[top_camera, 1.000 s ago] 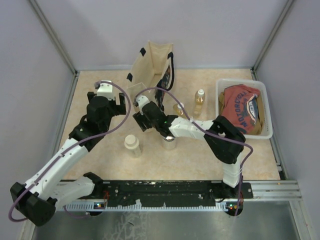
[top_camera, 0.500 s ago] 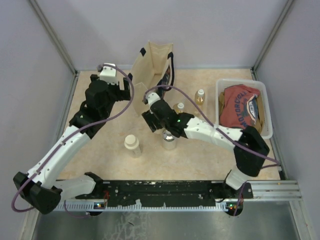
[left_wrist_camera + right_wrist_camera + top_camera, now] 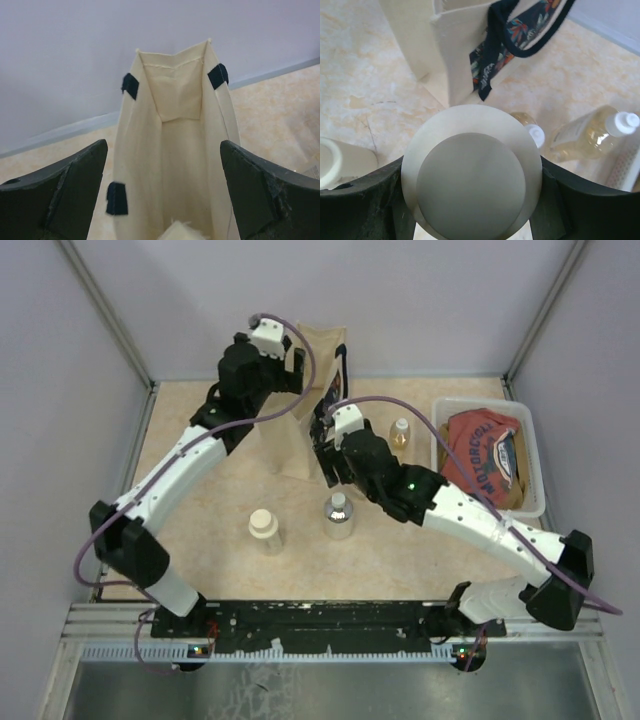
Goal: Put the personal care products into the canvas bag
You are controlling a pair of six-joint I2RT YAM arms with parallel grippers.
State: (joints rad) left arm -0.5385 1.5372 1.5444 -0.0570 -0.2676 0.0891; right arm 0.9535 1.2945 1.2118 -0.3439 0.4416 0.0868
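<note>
The canvas bag (image 3: 290,435) stands upright at the back middle. In the left wrist view its open cream inside (image 3: 182,125) fills the middle. My left gripper (image 3: 288,368) is open above the bag's mouth, one finger (image 3: 60,200) to each side of it. My right gripper (image 3: 327,443) is beside the bag's front right corner, shut on a squat cream jar (image 3: 470,172). A second cream jar (image 3: 264,529) and the round clear bottle (image 3: 338,517) stand on the table in front. Two amber bottles (image 3: 592,132) (image 3: 529,128) stand right of the bag; the top view shows one (image 3: 400,433).
A white tub (image 3: 442,412) holding a red shirt (image 3: 485,455) sits at the right. The bag's dark strap and a patterned tag (image 3: 492,65) hang at its front right corner. Grey walls close in the back and both sides.
My left arm rose and swung back to the bag's mouth. My right gripper carried the cream jar back and to the right, up beside the bag.
</note>
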